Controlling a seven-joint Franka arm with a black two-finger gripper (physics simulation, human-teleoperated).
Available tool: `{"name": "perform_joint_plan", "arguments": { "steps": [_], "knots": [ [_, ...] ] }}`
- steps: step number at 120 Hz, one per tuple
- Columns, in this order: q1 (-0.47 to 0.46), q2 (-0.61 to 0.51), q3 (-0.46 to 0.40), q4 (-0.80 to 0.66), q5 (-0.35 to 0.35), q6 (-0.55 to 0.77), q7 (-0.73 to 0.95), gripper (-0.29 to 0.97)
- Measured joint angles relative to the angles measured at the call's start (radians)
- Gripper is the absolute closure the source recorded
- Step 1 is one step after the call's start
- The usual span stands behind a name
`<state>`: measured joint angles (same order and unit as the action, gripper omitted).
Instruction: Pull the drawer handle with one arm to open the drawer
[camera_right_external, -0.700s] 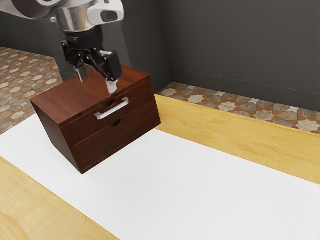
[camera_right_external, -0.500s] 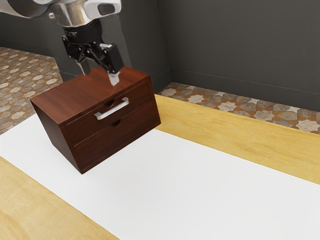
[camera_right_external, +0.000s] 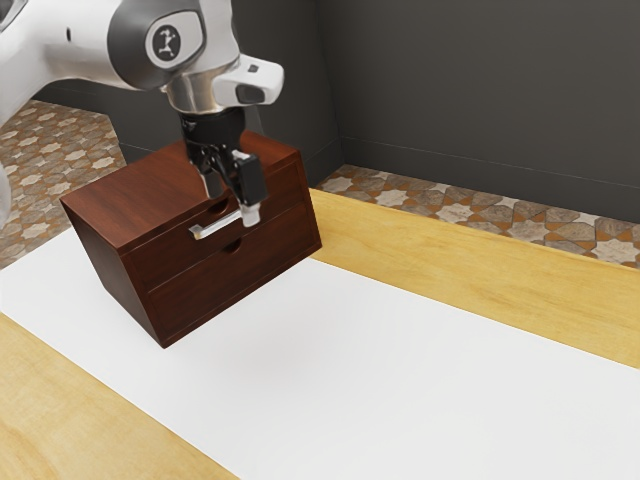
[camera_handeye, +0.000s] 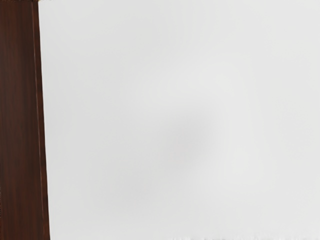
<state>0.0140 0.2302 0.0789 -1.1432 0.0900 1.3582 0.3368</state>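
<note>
In the upper left of the exterior view, the arm reached down from the frame's top corner and its black gripper hung pointing downward at the silver handle of the upper drawer, close against the end of the bar nearer the exterior view's right. That descent from above suited a bar that stands proud of the drawer face, with room behind it to hook or pinch. Whether the jaws were spread around the handle or pressed onto it could not be told from this side angle. The drawer front sat flush with the dark wooden cabinet, so the pull looked not yet begun. The cabinet rested left of centre on the white mat over the wooden table, its front turned toward the lower right of the frame, likely the line a pull should follow. In the wrist view, a strip of the cabinet's wood bordered the mat.
</note>
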Motion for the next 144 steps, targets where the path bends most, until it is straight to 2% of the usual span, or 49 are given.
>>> {"name": "perform_joint_plan", "arguments": {
  "steps": [13, 34, 61, 85, 110, 124, 144],
  "knots": [
    [0.008, 0.006, 0.012, -0.014, 0.000, 0.006, 0.049, 0.00],
    [0.036, 0.009, 0.015, -0.115, -0.002, 0.107, 0.085, 0.00],
    [0.037, 0.051, 0.029, -0.125, 0.003, 0.213, 0.043, 0.00],
    [0.053, 0.071, 0.049, -0.124, 0.004, 0.257, -0.028, 0.00],
    [0.057, 0.096, 0.050, -0.114, 0.106, 0.302, -0.087, 0.00],
    [0.056, 0.118, 0.049, -0.114, 0.125, 0.333, -0.113, 0.01],
    [0.056, 0.124, 0.048, -0.123, 0.134, 0.359, -0.142, 0.09]
  ]
}}
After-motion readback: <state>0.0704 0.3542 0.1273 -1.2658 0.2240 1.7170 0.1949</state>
